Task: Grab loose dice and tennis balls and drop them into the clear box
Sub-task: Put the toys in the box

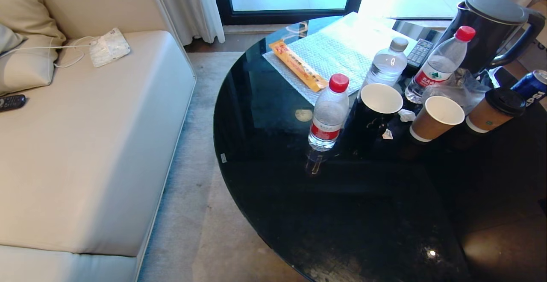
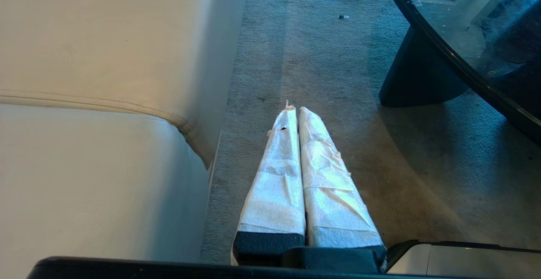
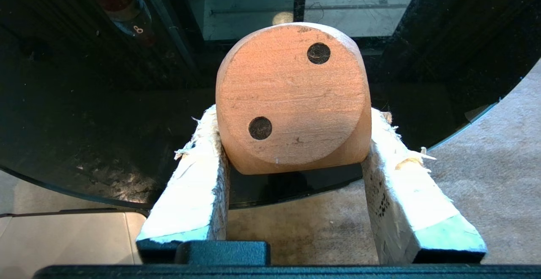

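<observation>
I have beige wooden die (image 3: pixel 293 101) clamped between right gripper (image 3: pixel 296 143) pads on opposite flat sides. Feels rigid, light, smooth; rounded corners could slip. Left gripper (image 2: pixel 296 112) fingers together, parked over carpet (image 2: pixel 329 59).

A blue soda can (image 1: pixel 532 86) runs off the head view's right edge, its label cut short; the kettle (image 1: pixel 491 30) behind hides part of the table (image 1: pixel 265 154); bottle labels too small to read.

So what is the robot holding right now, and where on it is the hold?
The right gripper clamps the beige die by two opposite sides, two-pip face showing. The left gripper is shut on nothing.
</observation>
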Tool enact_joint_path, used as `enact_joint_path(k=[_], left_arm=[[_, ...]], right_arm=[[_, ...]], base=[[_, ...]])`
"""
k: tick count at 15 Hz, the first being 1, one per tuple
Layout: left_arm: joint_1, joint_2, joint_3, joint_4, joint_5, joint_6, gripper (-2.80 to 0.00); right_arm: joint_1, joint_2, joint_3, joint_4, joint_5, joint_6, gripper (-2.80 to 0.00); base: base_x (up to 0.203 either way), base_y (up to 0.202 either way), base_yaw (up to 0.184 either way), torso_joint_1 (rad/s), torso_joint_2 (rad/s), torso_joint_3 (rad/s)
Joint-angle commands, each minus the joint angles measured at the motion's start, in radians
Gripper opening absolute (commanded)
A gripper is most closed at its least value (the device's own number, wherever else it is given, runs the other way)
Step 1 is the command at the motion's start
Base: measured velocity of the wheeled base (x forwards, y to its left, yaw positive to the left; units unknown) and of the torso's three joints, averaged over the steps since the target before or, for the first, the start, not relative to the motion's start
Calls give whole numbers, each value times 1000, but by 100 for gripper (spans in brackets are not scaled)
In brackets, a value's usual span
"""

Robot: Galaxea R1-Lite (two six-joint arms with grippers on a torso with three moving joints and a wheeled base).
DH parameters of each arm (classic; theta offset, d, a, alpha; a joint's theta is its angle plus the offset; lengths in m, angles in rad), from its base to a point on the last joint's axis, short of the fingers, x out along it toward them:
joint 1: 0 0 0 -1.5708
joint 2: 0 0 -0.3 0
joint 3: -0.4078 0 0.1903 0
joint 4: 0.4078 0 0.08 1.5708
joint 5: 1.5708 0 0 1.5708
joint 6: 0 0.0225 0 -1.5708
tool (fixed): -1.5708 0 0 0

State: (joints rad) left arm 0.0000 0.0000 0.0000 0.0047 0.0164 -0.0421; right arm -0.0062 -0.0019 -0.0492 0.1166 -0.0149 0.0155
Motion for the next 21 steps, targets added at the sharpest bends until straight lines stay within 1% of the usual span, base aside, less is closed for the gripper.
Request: enact_joint_path(k=[1, 4, 11, 21], left_arm=[[0, 0, 0, 0, 0, -1, -280], [0, 0, 0, -2, -3, 3, -280], [0, 0, 0, -2, 10, -10, -280], [0, 0, 0, -2, 11, -16, -280]], right_arm=[[0, 0, 0, 2, 0, 0, -280], [0, 0, 0, 2, 0, 0, -280], [0, 0, 0, 2, 0, 0, -280], [0, 0, 0, 2, 0, 0, -280]], base=[[0, 0, 0, 0, 0, 0], [0, 0, 0, 0, 0, 0], [-9, 0, 0, 1, 0, 0], [-182, 0, 0, 3, 2, 1]])
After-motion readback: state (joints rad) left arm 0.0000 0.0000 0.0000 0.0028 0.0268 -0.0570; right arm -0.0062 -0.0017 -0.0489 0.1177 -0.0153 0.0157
